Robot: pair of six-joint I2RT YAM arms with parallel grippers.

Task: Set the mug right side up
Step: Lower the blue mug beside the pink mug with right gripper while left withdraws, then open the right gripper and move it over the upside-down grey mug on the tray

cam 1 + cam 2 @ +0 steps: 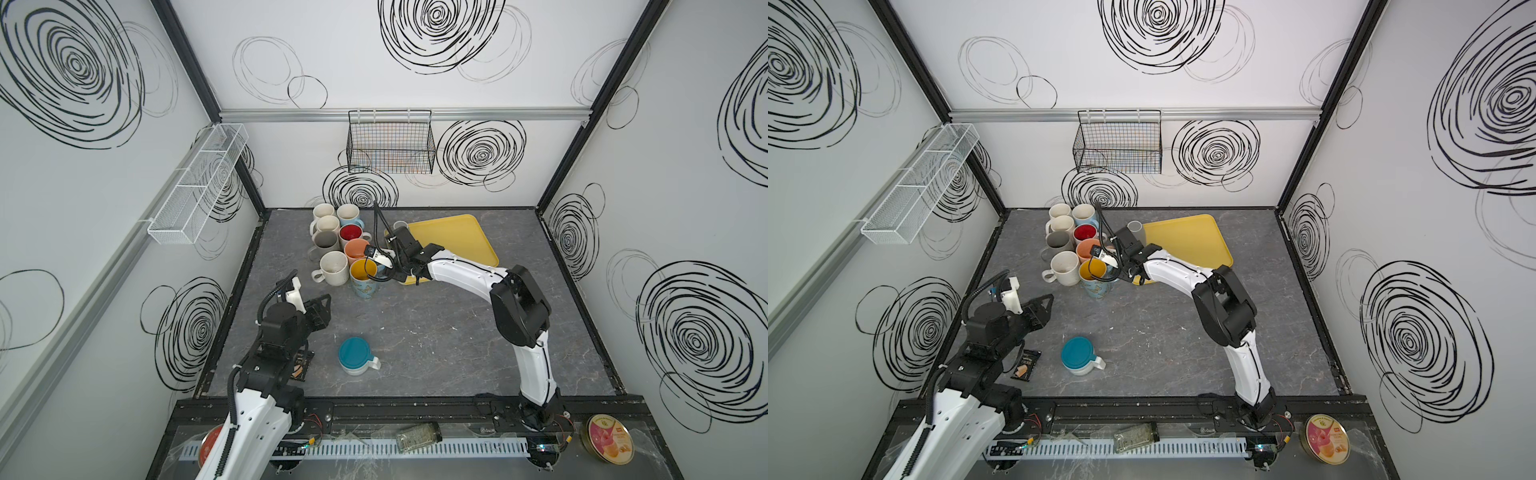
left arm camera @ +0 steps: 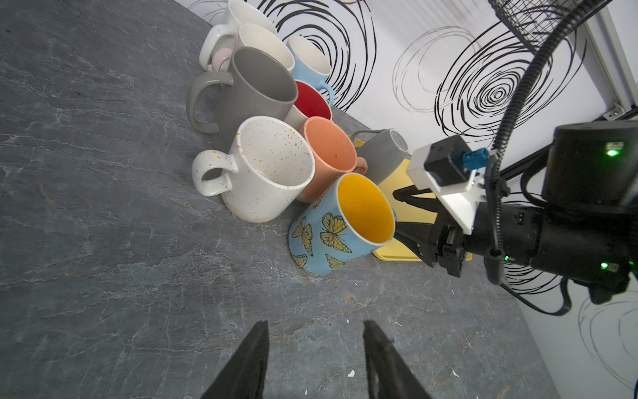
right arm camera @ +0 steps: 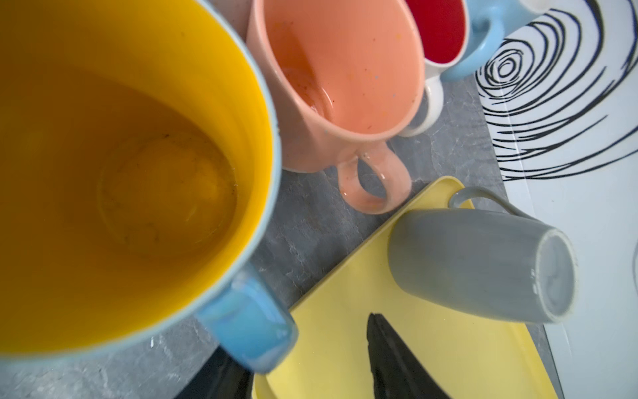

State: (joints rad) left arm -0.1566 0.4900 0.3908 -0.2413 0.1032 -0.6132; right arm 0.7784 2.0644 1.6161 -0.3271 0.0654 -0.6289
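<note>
- Right gripper [image 2: 396,212]: jaws released, spread by the upright butterfly mug [image 2: 331,235] handle.
- Left gripper [image 2: 315,324]: jaws released, empty, above the worktop [image 2: 103,241].
- Grey mug [image 3: 476,266] bottom-up on tray [image 3: 338,311].

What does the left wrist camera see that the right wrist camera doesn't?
Only the left wrist view shows the speckled white mug, the tall grey mug, and the butterflies painted on the blue mug. Only the right wrist view looks right down to that mug's yellow bottom. Both show the peach mug, the red mug, and the small grey mug standing upside down on the yellow tray.
</note>
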